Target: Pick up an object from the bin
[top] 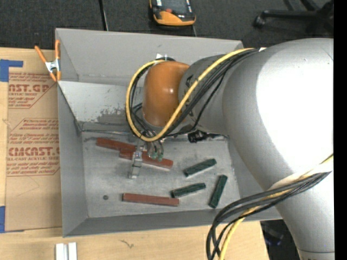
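Dark floor (81, 4) lies beyond the far rim, with an orange and black device (172, 10) on it. Below that sits the grey bin (70, 199), its walls sloping down to a flat bottom.

My arm (282, 107) comes in from the right, pale and bulky, and covers the bin's right side. At its end is my orange cover (162, 93), looped by yellow and black cables (130, 99).

On the bottom, toward the left and middle, lies a slanted brown stick (111, 144), running from upper left down to the right. It may be two pieces overlapping; I cannot tell. A flat brown stick (150, 199) lies near the front wall, well apart from the first. To the right are three more: a top green stick (199, 167), a low green stick (188, 190) just beside the flat brown stick's right end, and a steep green stick (218, 191) next to my arm.

My gripper (142, 162) is down at the bottom, right at the middle of the slanted brown stick. Whether my jaws are spread or pinching it, I cannot tell.

A small dark speck (105, 197) lies left of the flat brown stick.
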`<state>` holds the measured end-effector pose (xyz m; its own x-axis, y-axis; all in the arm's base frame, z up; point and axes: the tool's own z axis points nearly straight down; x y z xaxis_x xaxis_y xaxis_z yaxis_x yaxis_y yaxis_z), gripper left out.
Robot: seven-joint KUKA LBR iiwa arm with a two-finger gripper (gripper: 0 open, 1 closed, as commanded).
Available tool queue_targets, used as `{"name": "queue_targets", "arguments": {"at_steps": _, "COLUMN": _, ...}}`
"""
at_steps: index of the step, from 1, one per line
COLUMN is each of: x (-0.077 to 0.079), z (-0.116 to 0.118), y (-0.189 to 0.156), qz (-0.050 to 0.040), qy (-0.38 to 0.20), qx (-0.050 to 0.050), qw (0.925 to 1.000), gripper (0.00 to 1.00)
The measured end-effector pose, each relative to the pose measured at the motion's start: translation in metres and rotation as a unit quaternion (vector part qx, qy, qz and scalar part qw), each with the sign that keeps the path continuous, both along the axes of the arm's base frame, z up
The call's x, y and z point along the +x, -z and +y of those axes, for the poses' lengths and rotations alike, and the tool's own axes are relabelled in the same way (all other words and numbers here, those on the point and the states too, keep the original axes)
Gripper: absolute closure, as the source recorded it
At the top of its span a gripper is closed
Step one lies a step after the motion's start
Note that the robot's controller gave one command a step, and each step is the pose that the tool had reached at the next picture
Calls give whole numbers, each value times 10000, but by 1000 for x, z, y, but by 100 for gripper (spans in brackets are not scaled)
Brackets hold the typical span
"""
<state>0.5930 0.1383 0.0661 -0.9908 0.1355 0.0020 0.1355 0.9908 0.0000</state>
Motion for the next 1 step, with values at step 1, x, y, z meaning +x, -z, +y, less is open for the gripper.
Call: {"name": "queue_targets", "arguments": {"at_steps": 1, "x": -7, "z": 13, "y": -4, "qz": -16, "qy": 550, "qx": 4, "qw": 9985, "gripper": 100}}
